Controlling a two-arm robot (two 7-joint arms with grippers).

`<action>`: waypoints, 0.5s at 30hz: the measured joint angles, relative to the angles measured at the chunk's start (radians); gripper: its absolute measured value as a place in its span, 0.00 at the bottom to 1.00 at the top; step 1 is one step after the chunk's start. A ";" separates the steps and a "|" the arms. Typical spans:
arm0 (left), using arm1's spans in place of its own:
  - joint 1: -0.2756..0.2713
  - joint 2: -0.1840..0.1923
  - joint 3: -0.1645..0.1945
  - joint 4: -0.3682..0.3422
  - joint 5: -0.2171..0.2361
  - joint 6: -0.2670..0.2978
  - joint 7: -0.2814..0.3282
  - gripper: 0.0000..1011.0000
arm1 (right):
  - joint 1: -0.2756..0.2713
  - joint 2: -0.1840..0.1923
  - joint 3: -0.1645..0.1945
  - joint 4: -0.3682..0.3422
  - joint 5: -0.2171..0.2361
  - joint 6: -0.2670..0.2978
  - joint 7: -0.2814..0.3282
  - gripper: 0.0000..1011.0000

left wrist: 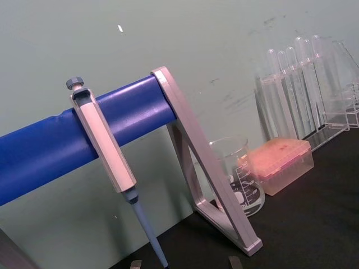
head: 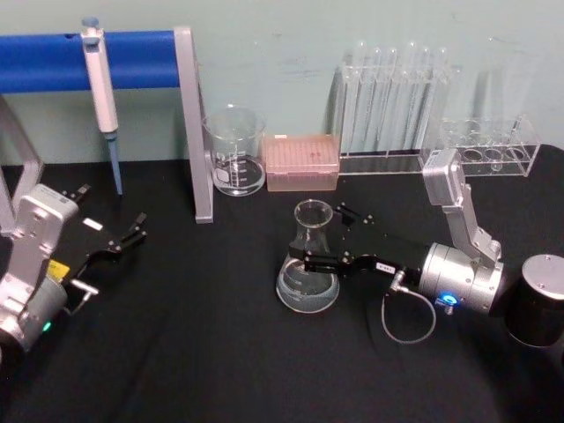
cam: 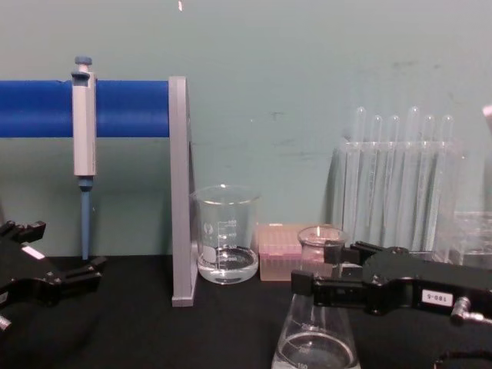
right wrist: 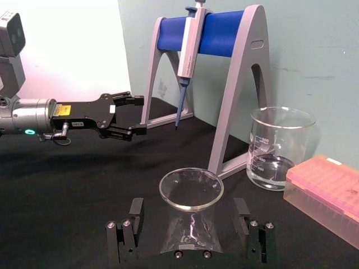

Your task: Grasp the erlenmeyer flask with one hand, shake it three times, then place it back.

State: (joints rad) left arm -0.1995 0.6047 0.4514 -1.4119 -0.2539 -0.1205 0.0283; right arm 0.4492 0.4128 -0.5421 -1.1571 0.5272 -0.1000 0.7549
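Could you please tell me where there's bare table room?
Bare black cloth lies between the left pincer and the erlenmeyer flask, which the right pincer straddles, and along the near edge. Crowded at back: beaker, pink tip box, test tube rack.

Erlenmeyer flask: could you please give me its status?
Right gripper open, straddling erlenmeyer flask neck; flask upright on table. Left gripper open, parked left. Beaker behind, apart.

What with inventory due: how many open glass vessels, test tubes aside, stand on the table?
2. The erlenmeyer flask stands mid-table inside the open right gripper; the beaker stands behind it, beside the pipette stand. The left gripper idles at left. None seems hidden.
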 joint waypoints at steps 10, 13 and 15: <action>0.000 0.000 0.000 0.000 0.000 0.000 0.000 0.99 | 0.000 0.000 0.000 -0.001 0.000 0.001 0.000 0.83; 0.000 0.000 0.000 0.000 0.000 0.000 0.000 0.99 | 0.000 0.000 0.000 -0.001 0.000 0.001 0.000 0.78; 0.000 0.000 0.000 0.000 0.000 0.000 0.000 0.99 | 0.000 0.000 0.000 -0.001 0.000 0.001 0.000 0.70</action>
State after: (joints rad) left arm -0.1995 0.6047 0.4514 -1.4120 -0.2539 -0.1205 0.0283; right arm 0.4491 0.4128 -0.5421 -1.1581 0.5273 -0.0990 0.7548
